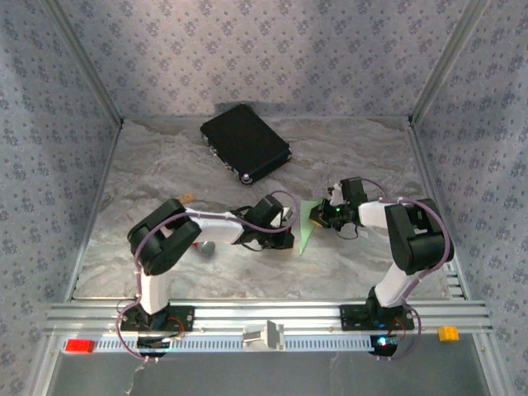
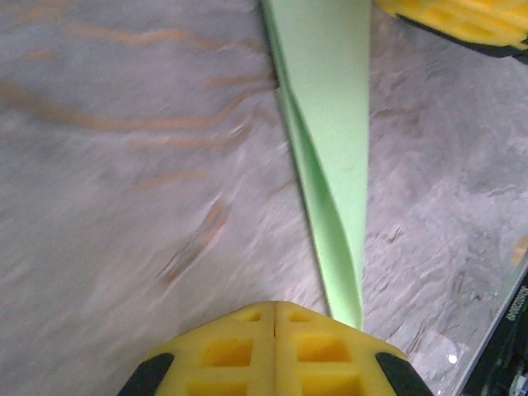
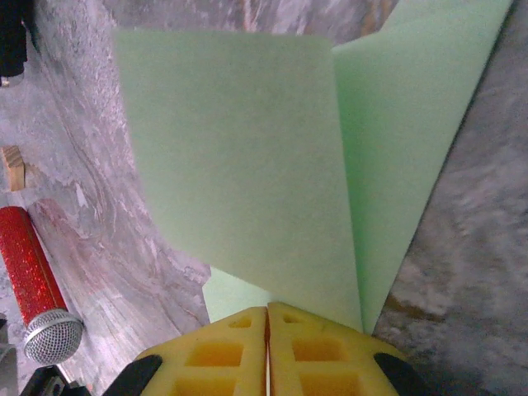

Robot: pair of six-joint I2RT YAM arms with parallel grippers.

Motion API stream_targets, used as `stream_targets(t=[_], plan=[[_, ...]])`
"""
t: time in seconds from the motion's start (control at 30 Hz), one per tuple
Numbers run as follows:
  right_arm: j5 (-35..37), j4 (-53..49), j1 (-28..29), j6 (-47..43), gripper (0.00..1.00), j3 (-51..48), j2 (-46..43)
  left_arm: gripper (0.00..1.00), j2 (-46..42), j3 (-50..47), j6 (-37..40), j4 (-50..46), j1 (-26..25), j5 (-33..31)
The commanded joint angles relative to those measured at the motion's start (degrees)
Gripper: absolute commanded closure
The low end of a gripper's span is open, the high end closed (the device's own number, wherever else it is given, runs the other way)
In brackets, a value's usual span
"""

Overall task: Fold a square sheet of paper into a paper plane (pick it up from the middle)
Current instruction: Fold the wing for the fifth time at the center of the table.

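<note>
The green paper lies on the marbled table between the two arms, a little right of centre and well in front of the black case at the back. It is folded into a long narrow shape with a crease along its length. The left claw has its yellow fingers pressed flat together. The paper's pointed end reaches the edge of one finger, off to the side of the seam, so it cannot be told whether that claw grips the paper or only touches it. The right claw is slightly open, at the paper's wider end, with the paper's edge between its fingers, and a broad flap stands up from its fingertips beside the crease. A red-handled microphone lies on the table near the left arm, and a small wooden block sits just beyond it.
</note>
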Motion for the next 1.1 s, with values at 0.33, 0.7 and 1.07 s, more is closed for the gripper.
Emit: stream_targets(t=[0.33,0.7,1.07], plan=[[2.7,6.8,7.4,13.0,0.91,-9.3,-4.2,1.0,-2.7,1.5,-2.0,1.4,0.9,3.4],[4.4,7.5,8.6,15.1,0.91,-10.8,-5.7,0.98,3.1,5.5,-3.6,4.5,0.7,4.0],[4.1,6.6,7.9,13.7,0.91,-9.7,-5.4,1.0,7.5,2.1,-1.5,-3.6,-0.5,1.1]])
